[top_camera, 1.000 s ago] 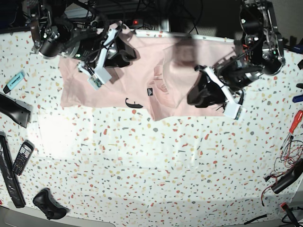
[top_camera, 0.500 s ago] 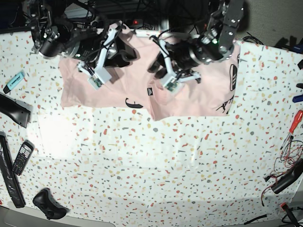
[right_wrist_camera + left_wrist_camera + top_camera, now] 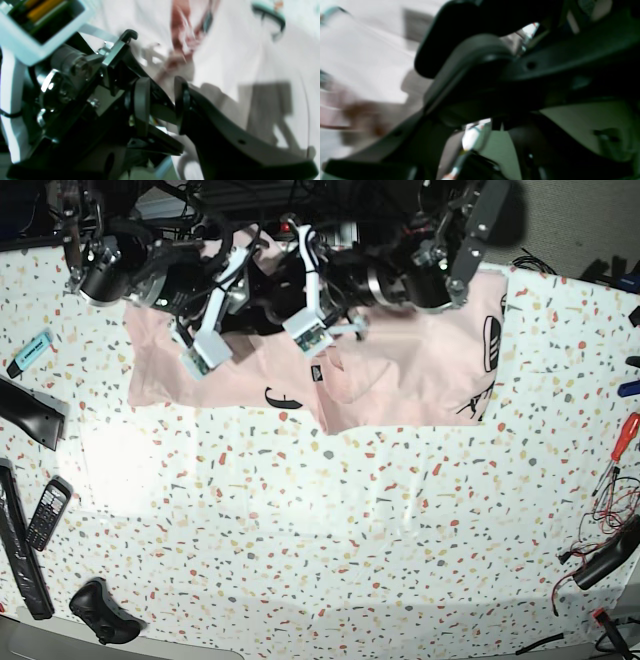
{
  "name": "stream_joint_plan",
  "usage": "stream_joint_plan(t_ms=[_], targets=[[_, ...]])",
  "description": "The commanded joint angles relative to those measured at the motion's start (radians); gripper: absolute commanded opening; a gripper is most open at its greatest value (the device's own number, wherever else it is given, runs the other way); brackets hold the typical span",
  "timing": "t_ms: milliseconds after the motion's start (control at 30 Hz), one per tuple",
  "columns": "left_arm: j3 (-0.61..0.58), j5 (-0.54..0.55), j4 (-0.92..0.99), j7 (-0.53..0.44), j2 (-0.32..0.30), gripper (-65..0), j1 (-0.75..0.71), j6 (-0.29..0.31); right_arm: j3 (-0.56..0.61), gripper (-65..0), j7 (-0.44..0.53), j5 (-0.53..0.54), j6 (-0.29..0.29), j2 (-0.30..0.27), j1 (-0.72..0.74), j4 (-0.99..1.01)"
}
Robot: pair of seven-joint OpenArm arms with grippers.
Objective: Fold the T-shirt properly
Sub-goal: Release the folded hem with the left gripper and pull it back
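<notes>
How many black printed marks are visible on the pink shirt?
3 on the T-shirt: an arc-shaped mark near its front edge, a small logo by the arms, and vertical lettering along its side. The arms may hide others.

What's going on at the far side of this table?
Two robot arms are bunched together over a pale pink T-shirt lying at the far edge of a speckled table. The shirt is only partly folded, with black print showing near its front and right edges. The left gripper and right gripper sit close together near the shirt's upper left. Whether either one grips cloth is not clear; the wrist views are blurred.
</notes>
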State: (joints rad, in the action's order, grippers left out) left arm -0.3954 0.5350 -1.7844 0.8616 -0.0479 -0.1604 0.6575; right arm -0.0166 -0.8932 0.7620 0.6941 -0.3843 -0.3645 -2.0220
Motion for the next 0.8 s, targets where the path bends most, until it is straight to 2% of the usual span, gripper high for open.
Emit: stream_joint_plan(t_ms=[0,100,300,400,467,600,767], targets=[[0.021,0.033,-0.059,-0.069,0.014,-50.0,0.014,0.016,-0.003,-48.6,-0.024,-0.029,0.004,-0.009,0.004,-0.010],[0.120,-0.053,-0.109,-0.069,0.014,-50.0,0.014,-0.043,-0.003,-48.6,-0.024,-0.029,0.004,-0.009,0.004,-0.010],[0.309,-0.217,-0.111,-0.083,0.014,-50.0,0.014,-0.056,-0.003,-48.6,-0.024,-0.029,0.004,-0.009,0.004,-0.010],[0.365,-0.310,-0.109,-0.133,0.014,-50.0,0.011,-0.121,-0.003,-48.6,-0.024,-0.029,0.004,-0.009,0.004,-0.010],[0.370,-0.349,-0.097,-0.136,0.014,-50.0,0.011,-0.134,-0.003,-48.6,-0.024,-0.029,0.004,-0.009,0.004,-0.010],[0.343,-0.352,-0.027,-0.145,0.014,-50.0,0.011,-0.134,-0.003,-48.6,-0.024,-0.029,0.004,-0.009,0.004,-0.010],[0.279,-0.397,0.133,-0.256,0.014,-50.0,0.019,-0.135,-0.003,-48.6,-0.024,-0.029,0.004,-0.009,0.004,-0.010]])
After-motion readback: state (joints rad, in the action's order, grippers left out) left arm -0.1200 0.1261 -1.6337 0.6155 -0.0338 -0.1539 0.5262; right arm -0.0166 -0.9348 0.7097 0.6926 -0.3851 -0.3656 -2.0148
